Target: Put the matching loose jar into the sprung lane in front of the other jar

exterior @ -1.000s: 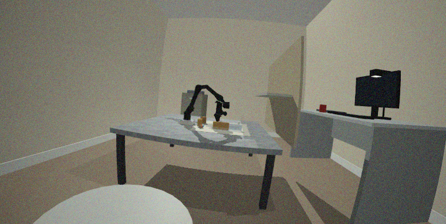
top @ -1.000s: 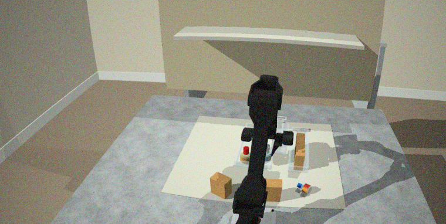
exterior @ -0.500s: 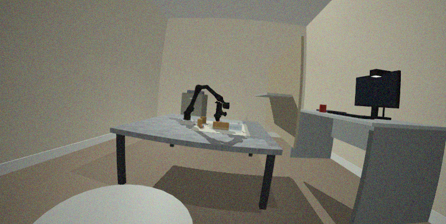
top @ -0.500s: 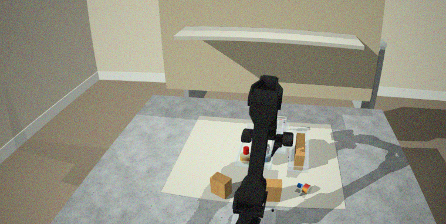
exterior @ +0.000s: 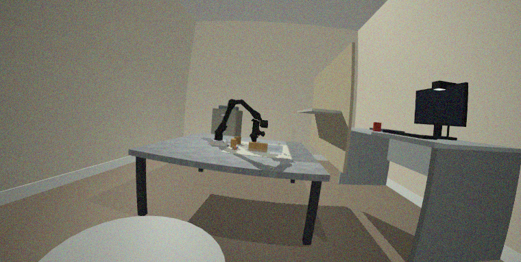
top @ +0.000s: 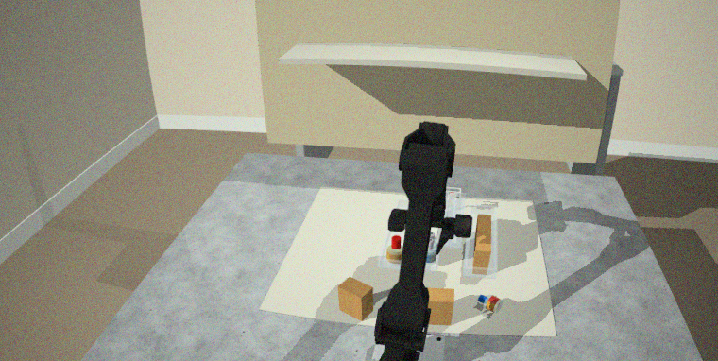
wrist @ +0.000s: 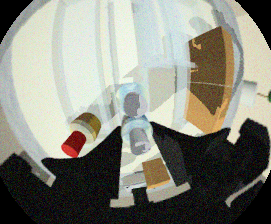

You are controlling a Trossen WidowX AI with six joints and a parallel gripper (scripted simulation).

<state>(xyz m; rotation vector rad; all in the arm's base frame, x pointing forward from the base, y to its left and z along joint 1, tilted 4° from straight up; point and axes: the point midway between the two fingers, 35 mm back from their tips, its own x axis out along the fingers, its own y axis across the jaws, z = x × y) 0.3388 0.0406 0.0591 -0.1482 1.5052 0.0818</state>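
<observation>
My fingers: pinching the nearer grey-lidded jar [wrist: 139, 139] | wrist view: matching jar [wrist: 132, 102] just beyond mine, red-capped jar [wrist: 81, 134] to the left | top view: my arm [top: 419, 237] hides my grip, but shows a blue-and-red item [top: 488, 301] near right, absent from the wrist view

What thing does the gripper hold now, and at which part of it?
A pale blue jar with a grey cap; the exact height of the hold cannot be told.
</observation>
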